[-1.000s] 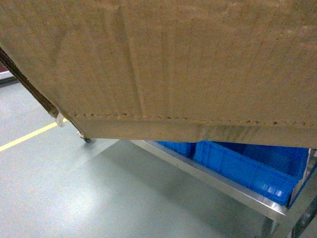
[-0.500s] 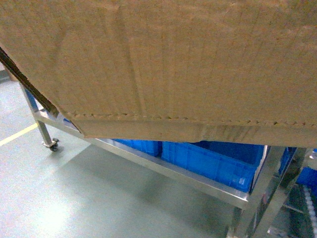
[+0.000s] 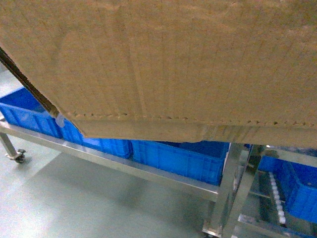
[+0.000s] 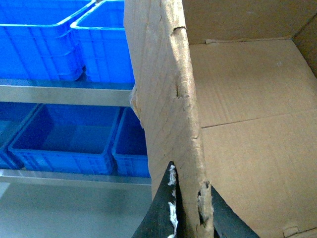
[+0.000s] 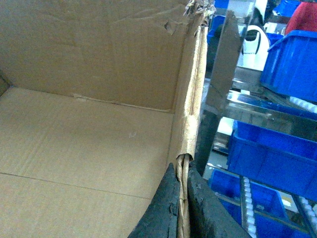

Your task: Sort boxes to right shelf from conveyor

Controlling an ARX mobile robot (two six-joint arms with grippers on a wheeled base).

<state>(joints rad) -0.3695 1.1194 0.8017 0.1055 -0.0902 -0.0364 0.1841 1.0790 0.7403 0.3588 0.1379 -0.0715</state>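
A large brown cardboard box (image 3: 173,64) fills the upper head view, held up off the floor, its perforated seam running along the lower edge. My left gripper (image 4: 188,198) is shut on the box's left wall (image 4: 163,99), one finger on each side. My right gripper (image 5: 184,181) is shut on the torn right wall (image 5: 190,99). Both wrist views look into the box's bare inside. The stainless-steel shelf (image 3: 233,178) with white rollers (image 3: 275,198) stands below the box at the right. The conveyor is out of view.
Blue plastic crates (image 3: 173,158) sit in a row on a steel rail (image 3: 124,166) under the box, with more crates (image 4: 59,134) on two tiers in the left wrist view. A caster wheel (image 3: 19,156) stands at the far left. Grey-green floor (image 3: 74,208) lies in front.
The view has swung right: rack and crates slid left across the head view, the yellow floor line has gone, and the roller shelf has come in at lower right. The box stays gripped the same.
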